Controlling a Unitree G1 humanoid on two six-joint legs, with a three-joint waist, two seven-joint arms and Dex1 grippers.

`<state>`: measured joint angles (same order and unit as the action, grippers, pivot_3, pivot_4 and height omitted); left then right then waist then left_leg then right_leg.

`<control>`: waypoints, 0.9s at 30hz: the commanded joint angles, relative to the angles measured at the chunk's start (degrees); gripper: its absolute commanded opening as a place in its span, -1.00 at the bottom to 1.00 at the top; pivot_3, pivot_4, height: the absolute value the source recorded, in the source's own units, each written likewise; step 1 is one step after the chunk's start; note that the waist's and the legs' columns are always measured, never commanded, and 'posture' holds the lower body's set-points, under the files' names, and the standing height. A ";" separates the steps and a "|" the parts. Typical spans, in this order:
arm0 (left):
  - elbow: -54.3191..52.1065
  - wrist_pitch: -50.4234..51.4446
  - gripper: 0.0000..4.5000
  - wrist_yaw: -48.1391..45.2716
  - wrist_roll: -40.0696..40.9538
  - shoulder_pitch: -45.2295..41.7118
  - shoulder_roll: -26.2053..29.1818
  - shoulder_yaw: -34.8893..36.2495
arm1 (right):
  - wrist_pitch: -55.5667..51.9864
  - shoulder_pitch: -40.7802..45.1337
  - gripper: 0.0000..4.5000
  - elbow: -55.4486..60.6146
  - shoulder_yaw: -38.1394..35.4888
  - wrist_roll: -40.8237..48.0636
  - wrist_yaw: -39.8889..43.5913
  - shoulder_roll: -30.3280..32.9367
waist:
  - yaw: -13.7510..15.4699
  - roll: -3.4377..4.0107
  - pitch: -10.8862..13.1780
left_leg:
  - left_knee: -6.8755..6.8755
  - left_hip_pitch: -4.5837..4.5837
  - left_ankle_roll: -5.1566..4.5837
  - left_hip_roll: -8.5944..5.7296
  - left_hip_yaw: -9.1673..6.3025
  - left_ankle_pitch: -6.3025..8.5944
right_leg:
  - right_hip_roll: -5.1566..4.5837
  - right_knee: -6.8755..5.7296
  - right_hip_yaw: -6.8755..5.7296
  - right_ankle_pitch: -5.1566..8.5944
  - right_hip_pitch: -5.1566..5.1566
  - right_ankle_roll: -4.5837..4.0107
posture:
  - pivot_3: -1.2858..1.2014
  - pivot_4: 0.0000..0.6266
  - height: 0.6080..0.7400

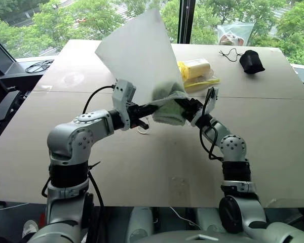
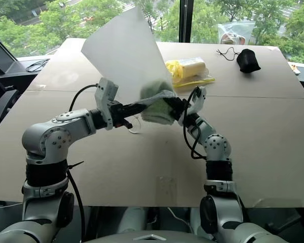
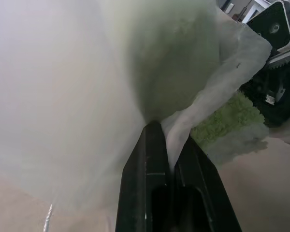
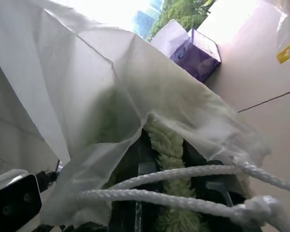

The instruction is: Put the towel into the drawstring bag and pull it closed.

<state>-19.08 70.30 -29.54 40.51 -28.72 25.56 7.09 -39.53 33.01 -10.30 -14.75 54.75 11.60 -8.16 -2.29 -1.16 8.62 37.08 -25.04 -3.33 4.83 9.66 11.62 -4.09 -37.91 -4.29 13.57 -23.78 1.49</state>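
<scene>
The white drawstring bag point(image 1: 137, 50) is held up above the table, its closed end pointing up and back and its mouth facing down toward me. The pale green towel point(image 1: 169, 112) sits in that mouth, partly pushed inside and partly hanging out below the rim. My left gripper point(image 1: 151, 109) is shut on the bag's rim; the left wrist view shows thin white fabric pinched between its black fingers point(image 3: 150, 159). My right gripper point(image 1: 185, 106) meets the mouth from the other side, shut on the towel point(image 4: 166, 145), with the bag's white cords point(image 4: 183, 171) draped across it.
Behind the bag lies a yellow item in clear plastic point(image 1: 197, 71). A small black pouch with a cord point(image 1: 252, 61) sits far right, with a clear plastic bag point(image 1: 235, 33) by the window. A black cable point(image 1: 39, 66) lies off the table's far left corner.
</scene>
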 commanded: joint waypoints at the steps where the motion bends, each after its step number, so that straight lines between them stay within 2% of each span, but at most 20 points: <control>1: -5.64 4.58 -1.00 0.58 4.61 1.29 -2.32 -2.60 | 3.05 5.59 -0.98 0.11 -0.91 3.85 -3.00 -7.78 | -0.01 0.01 0.02 | 0.00 -0.01 -0.01 0.00 0.00 0.00 | 0.00 0.00 0.00 0.00 -0.01 0.00 | 0.03 -0.52 1.00; 5: -7.33 6.22 -1.00 2.09 7.17 1.27 -6.26 -3.52 | 4.85 6.17 -0.98 -0.95 3.68 1.40 -2.23 -7.75 | -0.05 0.06 0.05 | 0.00 0.00 0.01 0.00 -0.03 0.02 | 0.02 -0.02 0.00 0.00 -0.01 0.00 | 0.03 -0.52 1.00; 8: -6.44 5.02 -1.00 3.37 6.85 0.91 -7.63 -2.37 | 5.52 4.62 -0.98 -0.50 11.31 -5.06 1.53 -5.06 | -0.30 0.08 0.06 | 0.00 0.01 0.00 0.00 -0.02 0.02 | 0.03 -0.02 0.03 0.00 -0.01 0.00 | 0.03 -0.52 1.00; 10: -5.75 5.45 -1.00 4.29 7.79 0.38 -8.11 0.60 | 4.80 2.54 -0.98 0.03 17.59 -10.25 5.68 -1.02 | -0.27 0.11 0.08 | 0.00 0.01 -0.02 0.02 -0.03 0.00 | 0.06 -0.02 0.03 0.00 -0.03 0.00 | 0.03 -0.52 1.00; 12: -5.37 6.04 -1.00 4.86 8.33 0.10 -7.33 3.15 | 4.24 0.95 -0.56 1.27 19.81 -12.85 9.18 1.77 | -0.12 0.15 0.11 | -0.01 -0.01 -0.10 0.02 -0.04 -0.06 | 0.06 -0.03 0.01 0.01 -0.05 -0.01 | 0.03 -0.52 1.00; 13: -5.25 6.16 -1.00 5.00 8.48 0.11 -6.81 3.74 | 4.16 0.58 -0.47 1.53 19.53 -13.11 9.93 2.06 | 0.09 0.14 0.11 | -0.01 -0.01 -0.11 0.01 -0.05 -0.06 | 0.05 -0.02 0.00 0.01 -0.04 -0.01 | 0.03 -0.52 1.00; 14: -4.66 6.44 -1.00 5.18 8.39 0.18 -5.63 4.94 | 4.14 0.30 -0.22 1.84 18.89 -13.88 9.89 2.95 | 0.11 0.14 0.10 | 0.00 -0.02 -0.11 0.00 -0.08 -0.06 | 0.03 0.01 -0.04 0.01 -0.02 -0.01 | 0.03 -0.52 1.00; 18: -2.37 7.19 -1.00 5.93 9.27 -0.04 -1.81 9.16 | 2.45 -0.49 0.54 3.73 18.87 -17.06 10.28 7.06 | 0.12 0.14 0.11 | 0.01 -0.05 0.05 -0.06 -0.08 0.03 | -0.04 0.03 -0.05 0.00 -0.02 0.00 | 0.03 -0.52 1.00; 22: -1.15 8.79 -1.00 5.99 12.11 -0.61 1.50 12.22 | 0.34 -0.96 0.54 5.83 18.71 -16.67 12.45 9.17 | -0.12 0.14 0.12 | 0.01 -0.06 0.10 -0.03 -0.13 0.05 | -0.02 0.02 -0.10 0.01 -0.03 -0.01 | 0.03 -0.52 1.00; 27: 1.84 8.52 -1.00 4.10 12.23 -1.91 7.61 14.15 | 1.50 0.63 0.54 3.42 18.05 -20.31 11.32 10.03 | -0.10 0.14 0.12 | -0.03 -0.06 0.12 -0.01 -0.13 0.05 | 0.01 0.02 -0.12 0.01 -0.05 -0.02 | 0.03 -0.52 1.00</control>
<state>-17.31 79.34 -24.54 51.94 -29.13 31.87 19.75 -39.00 32.12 -7.80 3.49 35.26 22.55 1.92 -2.38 -1.02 8.74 37.06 -25.10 -3.20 4.81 9.54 11.68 -4.09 -37.88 -4.41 13.58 -23.84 1.47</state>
